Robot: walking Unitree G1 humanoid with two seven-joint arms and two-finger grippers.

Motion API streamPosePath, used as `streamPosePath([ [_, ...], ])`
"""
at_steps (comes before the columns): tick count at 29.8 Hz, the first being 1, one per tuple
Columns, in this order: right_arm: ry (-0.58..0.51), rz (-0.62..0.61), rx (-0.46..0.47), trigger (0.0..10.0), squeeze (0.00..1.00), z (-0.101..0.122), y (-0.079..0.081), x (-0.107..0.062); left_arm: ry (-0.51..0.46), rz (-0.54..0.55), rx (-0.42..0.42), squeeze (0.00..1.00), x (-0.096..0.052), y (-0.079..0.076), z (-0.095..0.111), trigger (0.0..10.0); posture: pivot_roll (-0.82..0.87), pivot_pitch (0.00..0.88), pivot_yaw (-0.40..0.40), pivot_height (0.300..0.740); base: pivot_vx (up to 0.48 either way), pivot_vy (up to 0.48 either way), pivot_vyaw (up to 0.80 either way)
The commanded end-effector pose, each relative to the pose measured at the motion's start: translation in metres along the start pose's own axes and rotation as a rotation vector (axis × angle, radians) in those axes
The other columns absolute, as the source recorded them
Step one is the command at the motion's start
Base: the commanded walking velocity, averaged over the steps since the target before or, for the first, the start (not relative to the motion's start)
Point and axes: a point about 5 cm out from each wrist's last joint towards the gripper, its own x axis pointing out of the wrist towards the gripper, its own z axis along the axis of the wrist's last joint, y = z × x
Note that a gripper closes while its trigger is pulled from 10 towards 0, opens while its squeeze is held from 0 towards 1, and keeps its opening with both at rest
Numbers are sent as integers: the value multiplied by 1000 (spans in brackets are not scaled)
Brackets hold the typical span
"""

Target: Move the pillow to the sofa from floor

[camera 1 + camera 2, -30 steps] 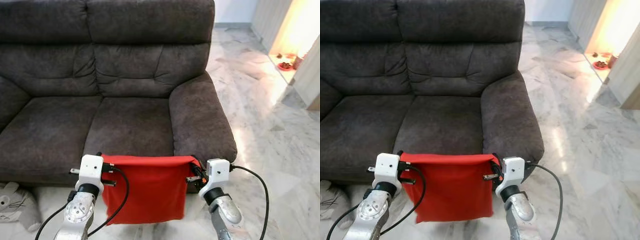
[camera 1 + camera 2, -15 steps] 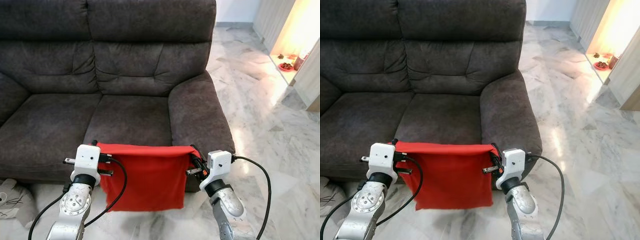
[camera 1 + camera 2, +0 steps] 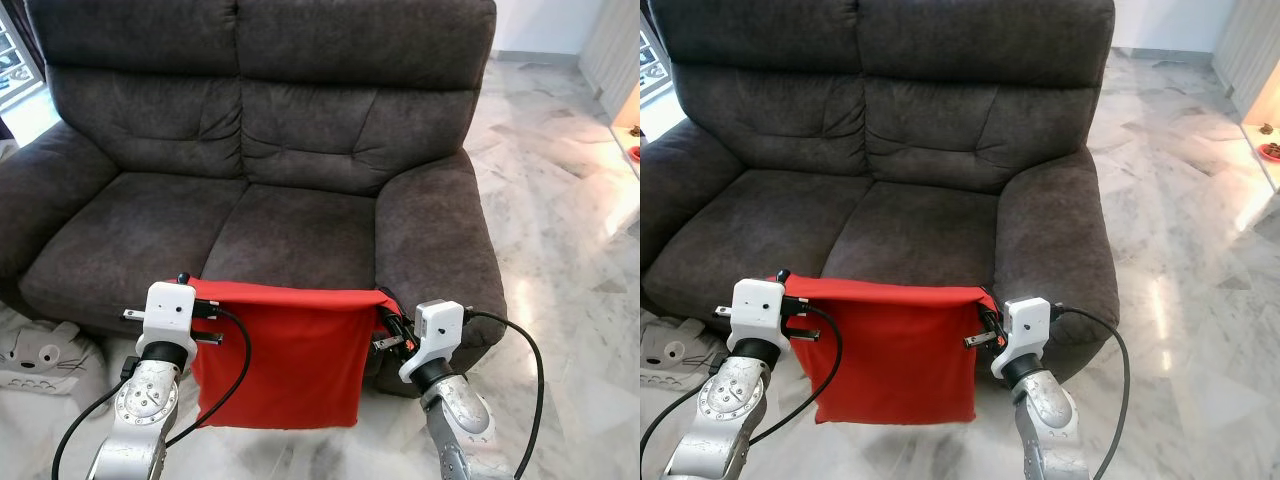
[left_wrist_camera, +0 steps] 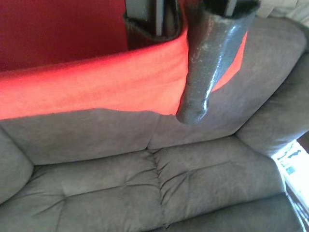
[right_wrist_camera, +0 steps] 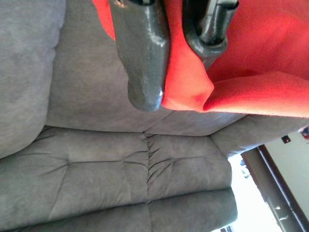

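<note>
Red pillow (image 3: 280,355) hangs lower centre of the head views, stretched flat between both arms, top edge level, bottom edge off the floor (image 3: 560,200). Left pincer (image 3: 192,296) clamps the top left corner, right pincer (image 3: 388,318) clamps the top right corner.

Wrist views add the grip detail: left wrist shows one black finger (image 4: 205,63) over the red cloth, the other under it, fabric pinched between. Right wrist shows the same, cloth bunched and folded around the fingers (image 5: 142,58). Both also show grey seat cushions just past the fingertips.

Head views give the layout: dark grey two-seat sofa (image 3: 260,130) fills the upper half. The pillow's top edge sits right at the front edge of the seat, covering the sofa's front face below the right cushion. Right armrest (image 3: 435,235) is just beside the right pincer. Both seat cushions are bare.

Marble floor is open on the right of frame. Lower left, a grey-and-white plush toy (image 3: 40,355) lies on the floor beside the sofa's left corner, near the left arm.
</note>
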Motion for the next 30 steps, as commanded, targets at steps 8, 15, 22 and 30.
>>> streamPosePath([
  [8, -88, 20, -31, 10000, 0, 19, 2, 6, -74, 55, 16, 0, 5, 13, 18, 10000, 68, 119, 35, 740, 284, 0, 630],
  [15, -127, -13, -1, 10000, 0, 30, -2, 14, -91, 60, 19, 0, 11, 16, 24, 10000, 69, 118, 35, 740, 289, 0, 0],
  [22, -162, -69, 11, 10000, 0, 45, -9, 25, -110, 43, 36, 0, 20, 23, 33, 10000, 70, 113, 34, 740, 288, 0, -179],
  [30, -229, -69, -15, 10000, 0, 61, -9, 29, -175, 67, 67, 0, 29, 36, 54, 10000, 69, 107, 33, 740, 286, 0, -500],
])
